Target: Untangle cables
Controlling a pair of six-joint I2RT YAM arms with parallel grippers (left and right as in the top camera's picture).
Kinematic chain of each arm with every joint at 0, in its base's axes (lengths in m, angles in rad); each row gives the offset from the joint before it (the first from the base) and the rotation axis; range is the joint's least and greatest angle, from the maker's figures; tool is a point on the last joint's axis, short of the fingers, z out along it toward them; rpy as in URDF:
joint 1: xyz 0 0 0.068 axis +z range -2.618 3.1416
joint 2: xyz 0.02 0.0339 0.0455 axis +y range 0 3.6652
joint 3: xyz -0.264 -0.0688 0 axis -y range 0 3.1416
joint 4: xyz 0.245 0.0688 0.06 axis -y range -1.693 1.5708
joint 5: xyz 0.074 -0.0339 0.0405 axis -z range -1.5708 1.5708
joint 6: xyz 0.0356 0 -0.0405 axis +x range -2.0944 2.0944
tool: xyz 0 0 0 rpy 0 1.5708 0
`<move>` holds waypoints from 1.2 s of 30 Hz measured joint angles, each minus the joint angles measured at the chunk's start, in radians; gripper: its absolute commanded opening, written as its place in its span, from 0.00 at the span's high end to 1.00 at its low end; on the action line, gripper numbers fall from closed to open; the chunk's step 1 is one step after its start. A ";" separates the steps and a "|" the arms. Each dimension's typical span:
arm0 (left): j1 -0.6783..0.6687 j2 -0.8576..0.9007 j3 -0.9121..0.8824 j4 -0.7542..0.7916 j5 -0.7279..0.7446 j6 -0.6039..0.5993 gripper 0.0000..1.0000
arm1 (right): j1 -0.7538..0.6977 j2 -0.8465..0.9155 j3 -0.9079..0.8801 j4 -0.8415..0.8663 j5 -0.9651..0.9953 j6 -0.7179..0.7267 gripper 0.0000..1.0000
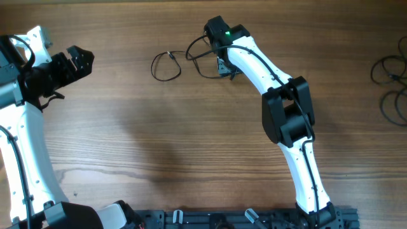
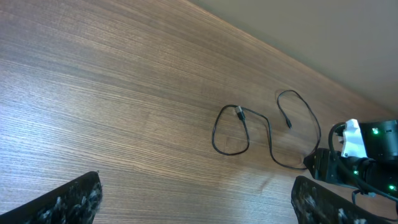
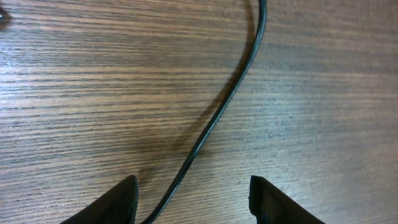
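A thin black cable [image 1: 153, 66] lies on the wooden table, one end curled into a small loop and the rest curving right to my right gripper [image 1: 224, 67]. In the right wrist view this cable [image 3: 239, 81] runs diagonally over the wood and passes between the fingers, close to the left fingertip [image 3: 121, 199]. My right gripper [image 3: 193, 200] is open, its jaws standing apart and not pinching the wire. The left wrist view shows the cable's plug end [image 2: 239, 111] and loop far ahead. My left gripper [image 2: 199, 208] is wide open and empty. It hovers at the table's left side [image 1: 79, 60].
More thin black cables [image 1: 389, 75] lie coiled at the far right edge of the table, with another loop [image 1: 395, 107] just below them. The right arm's white links [image 1: 286, 108] stretch across the right middle of the table. The table's far edge [image 2: 298, 59] shows in the left wrist view.
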 measured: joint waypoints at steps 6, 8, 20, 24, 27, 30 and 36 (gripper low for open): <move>0.000 0.000 0.000 -0.013 0.000 0.003 0.01 | 0.000 0.000 0.000 -0.006 -0.012 0.062 0.40; 0.000 0.000 0.000 -0.019 0.000 0.011 0.01 | 0.000 0.000 0.000 -0.013 -0.017 0.093 0.41; 0.000 0.000 0.000 -0.024 0.000 0.022 0.01 | 0.000 0.000 0.000 0.007 -0.072 0.219 0.69; 0.000 0.000 0.000 -0.034 0.000 0.022 0.00 | 0.000 0.000 0.000 0.018 -0.087 0.237 0.68; 0.000 0.000 0.000 -0.037 0.000 0.022 0.00 | 0.000 0.000 -0.001 0.018 -0.095 0.260 0.67; 0.000 0.000 0.000 -0.038 0.000 0.022 0.00 | 0.000 0.000 0.000 0.018 -0.099 0.282 0.67; 0.000 0.000 0.000 -0.038 0.000 0.022 0.00 | 0.001 0.000 -0.001 0.016 -0.099 0.332 0.64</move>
